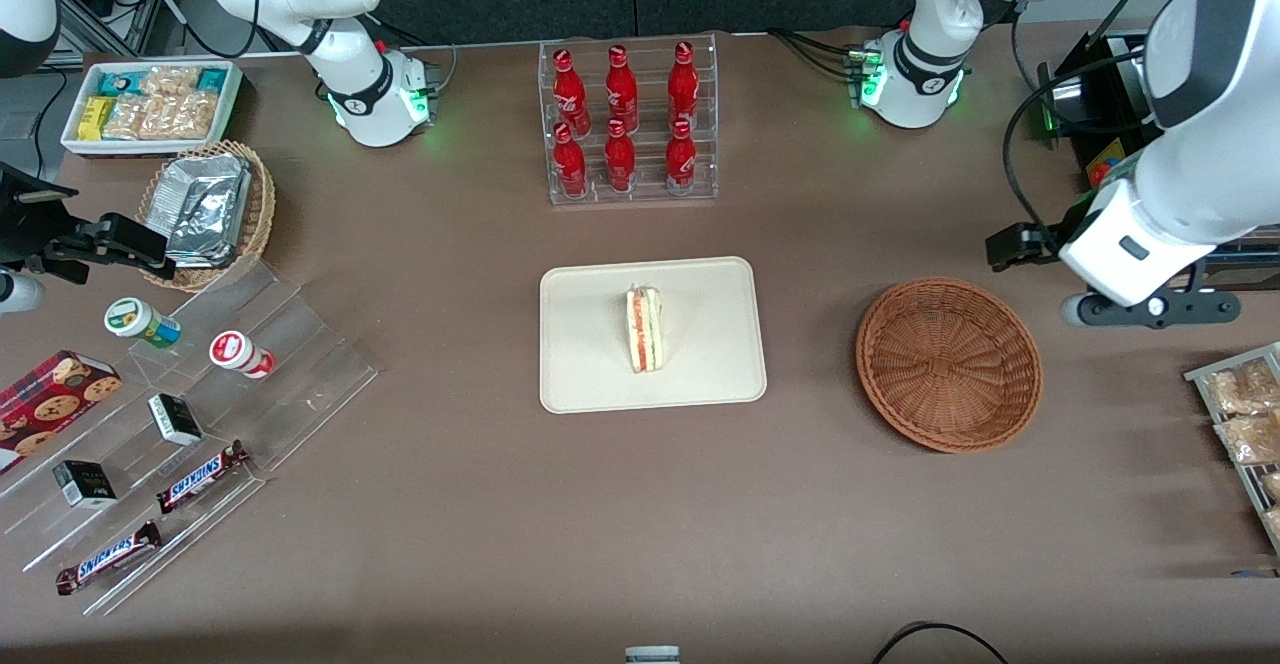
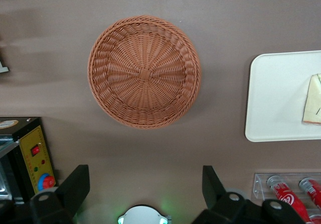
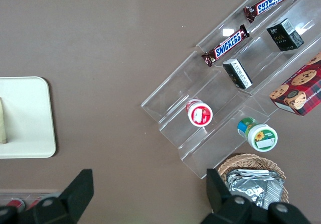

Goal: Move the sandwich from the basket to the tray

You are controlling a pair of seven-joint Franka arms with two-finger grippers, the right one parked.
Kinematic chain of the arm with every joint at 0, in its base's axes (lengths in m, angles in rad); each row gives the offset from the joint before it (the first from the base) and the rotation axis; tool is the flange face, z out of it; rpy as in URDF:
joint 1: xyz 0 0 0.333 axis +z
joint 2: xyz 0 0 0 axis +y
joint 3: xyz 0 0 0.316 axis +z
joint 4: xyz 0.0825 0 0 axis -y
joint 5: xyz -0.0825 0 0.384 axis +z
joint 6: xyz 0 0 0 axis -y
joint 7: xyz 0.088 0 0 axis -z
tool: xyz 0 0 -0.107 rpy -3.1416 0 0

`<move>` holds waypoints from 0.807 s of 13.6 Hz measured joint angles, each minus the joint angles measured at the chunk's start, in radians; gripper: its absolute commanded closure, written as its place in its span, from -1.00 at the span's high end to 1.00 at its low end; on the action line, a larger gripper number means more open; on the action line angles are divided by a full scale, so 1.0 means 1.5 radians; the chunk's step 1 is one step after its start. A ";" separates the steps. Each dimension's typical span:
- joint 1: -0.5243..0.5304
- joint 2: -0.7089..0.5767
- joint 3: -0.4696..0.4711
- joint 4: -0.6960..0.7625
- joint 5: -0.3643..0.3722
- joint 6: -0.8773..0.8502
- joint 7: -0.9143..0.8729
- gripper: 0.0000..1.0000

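Beside basket [image 1: 948, 364], open gripper [image 2: 145, 189].

Snickers bars [image 3: 225, 45] (two) on clear shelf [image 3: 210, 113]

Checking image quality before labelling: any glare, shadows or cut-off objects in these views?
Front view: even light, soft shadow beside the basket, sandwich sharp on the tray. Left wrist view: the open gripper hangs above bare table; the frame edge crops the sandwich.

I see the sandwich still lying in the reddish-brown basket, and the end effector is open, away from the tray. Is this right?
Not quite. The front view shows the sandwich standing on the cream tray; the reddish-brown basket holds nothing. The rest is right: the end effector is open, above the table beside the basket, away from the tray.
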 measured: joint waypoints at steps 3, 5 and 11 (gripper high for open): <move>0.092 -0.027 -0.045 -0.006 -0.003 -0.027 0.048 0.98; 0.131 -0.066 -0.054 -0.035 -0.004 -0.030 0.072 0.98; 0.185 -0.107 -0.126 -0.079 -0.002 -0.029 0.071 0.98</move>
